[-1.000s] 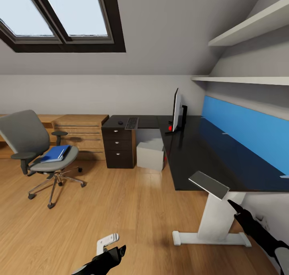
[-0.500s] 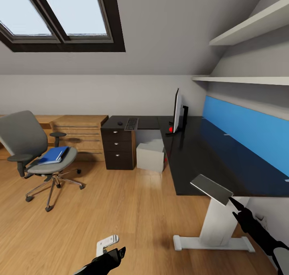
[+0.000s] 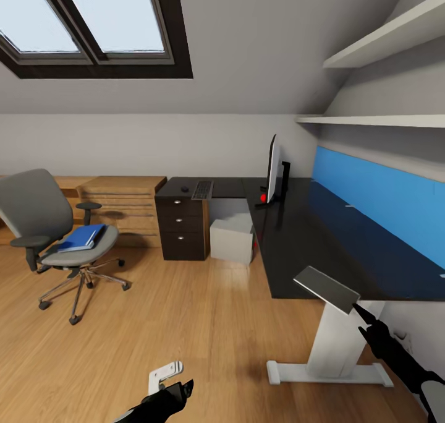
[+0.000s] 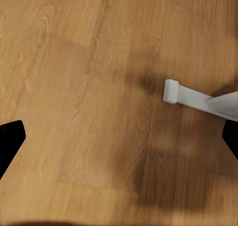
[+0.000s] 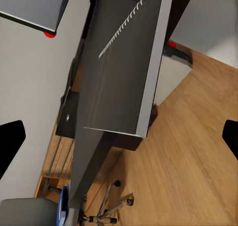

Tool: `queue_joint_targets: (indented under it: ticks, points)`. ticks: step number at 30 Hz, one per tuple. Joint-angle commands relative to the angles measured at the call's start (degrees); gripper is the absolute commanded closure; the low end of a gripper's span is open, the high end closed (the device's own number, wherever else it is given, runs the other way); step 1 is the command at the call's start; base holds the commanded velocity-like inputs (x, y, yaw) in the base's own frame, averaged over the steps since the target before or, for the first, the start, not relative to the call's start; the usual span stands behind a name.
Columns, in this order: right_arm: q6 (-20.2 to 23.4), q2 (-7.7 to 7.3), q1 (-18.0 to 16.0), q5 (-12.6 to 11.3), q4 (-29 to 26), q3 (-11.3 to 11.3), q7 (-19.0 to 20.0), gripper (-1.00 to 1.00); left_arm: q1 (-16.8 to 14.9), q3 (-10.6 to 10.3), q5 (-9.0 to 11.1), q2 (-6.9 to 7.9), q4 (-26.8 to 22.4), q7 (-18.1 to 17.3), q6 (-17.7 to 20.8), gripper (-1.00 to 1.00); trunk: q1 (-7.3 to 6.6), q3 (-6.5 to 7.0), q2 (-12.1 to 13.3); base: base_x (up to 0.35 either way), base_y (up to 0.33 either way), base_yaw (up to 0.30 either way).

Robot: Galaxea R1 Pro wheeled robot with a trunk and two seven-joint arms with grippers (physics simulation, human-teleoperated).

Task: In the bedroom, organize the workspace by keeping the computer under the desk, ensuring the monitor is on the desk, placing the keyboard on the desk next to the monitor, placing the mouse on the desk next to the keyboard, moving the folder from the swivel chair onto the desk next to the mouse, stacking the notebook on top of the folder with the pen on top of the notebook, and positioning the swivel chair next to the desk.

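From the head camera, my right tool [image 3: 357, 310] was open at the notebook [image 3: 326, 286] at four o'clock, over the desk [image 3: 321, 237] corner. My left tool [image 3: 168, 378] hung apart above the floor [image 3: 204, 324]. The folder [image 3: 83, 237] lay on the chair [image 3: 55, 234] at nine o'clock.

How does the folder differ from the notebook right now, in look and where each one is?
The folder is bright blue and lies flat on the swivel chair seat; the notebook has a dark grey cover and lies at the open right gripper, jutting over the near edge of the desk. The folder rests free, with no gripper on it. Both are flat, rectangular, and not yet stacked on the desk.
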Motion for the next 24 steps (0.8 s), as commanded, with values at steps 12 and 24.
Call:
queue_joint_targets:
  ticks: [12,24]
  points:
    - [0.5,0.02,-0.1,-0.2,0.0,-0.1,0.0,-1.0,0.0,0.0,0.7,0.05,-0.1,0.3,0.1,-1.0,1.54,-1.32,-2.9,0.001,0.0,0.0]
    - [0.5,0.0,-0.1,-0.2,0.0,-0.1,0.0,-1.0,0.0,0.0,0.8,0.09,0.0,0.4,0.1,-1.0,1.54,-1.32,-2.9,0.111,0.0,0.0]
